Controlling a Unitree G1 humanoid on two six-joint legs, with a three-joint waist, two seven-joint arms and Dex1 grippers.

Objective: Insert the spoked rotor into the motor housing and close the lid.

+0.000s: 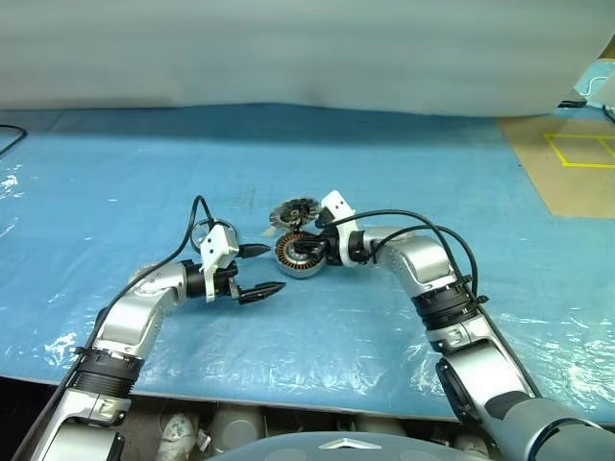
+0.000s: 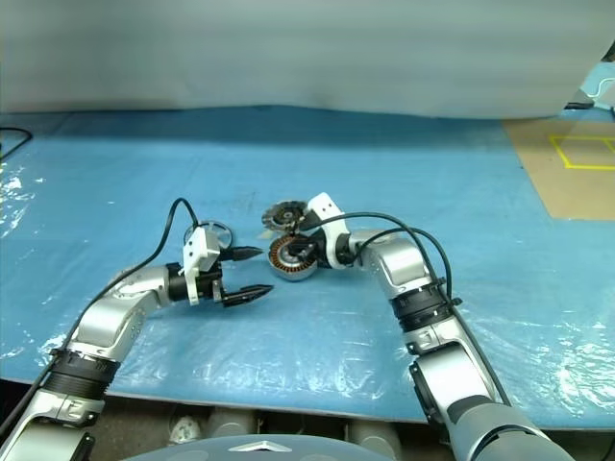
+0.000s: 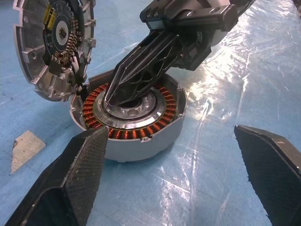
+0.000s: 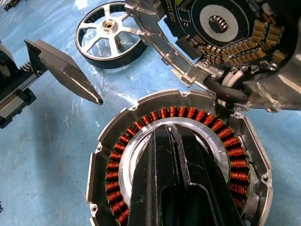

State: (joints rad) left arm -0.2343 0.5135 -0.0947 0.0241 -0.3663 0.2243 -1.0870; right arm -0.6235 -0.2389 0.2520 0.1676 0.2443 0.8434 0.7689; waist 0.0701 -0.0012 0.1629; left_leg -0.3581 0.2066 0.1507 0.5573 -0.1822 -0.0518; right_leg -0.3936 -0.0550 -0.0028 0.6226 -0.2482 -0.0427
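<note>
The motor housing [image 1: 288,257] is a round silver cup with copper windings [image 4: 113,174], lying on the blue sheet at mid-table. The lid [image 1: 293,212] stands tilted open at its far edge, inner face with dark parts [image 4: 221,26] showing. My right gripper [image 1: 306,252] is shut with nothing in it, its tips down on the housing's metal centre [image 3: 134,110]. The spoked rotor [image 4: 110,35] lies flat on the sheet to the left of the housing, behind my left gripper [image 1: 261,270]. That gripper is open, level, pointing at the housing from the left and a short way off it.
A blue plastic sheet [image 1: 384,163] covers the table, with wrinkles near the front edge. A small white scrap [image 3: 26,147] lies beside the housing. Brown board with yellow tape [image 1: 577,154] is at the far right, and a black cable [image 1: 10,139] at the far left.
</note>
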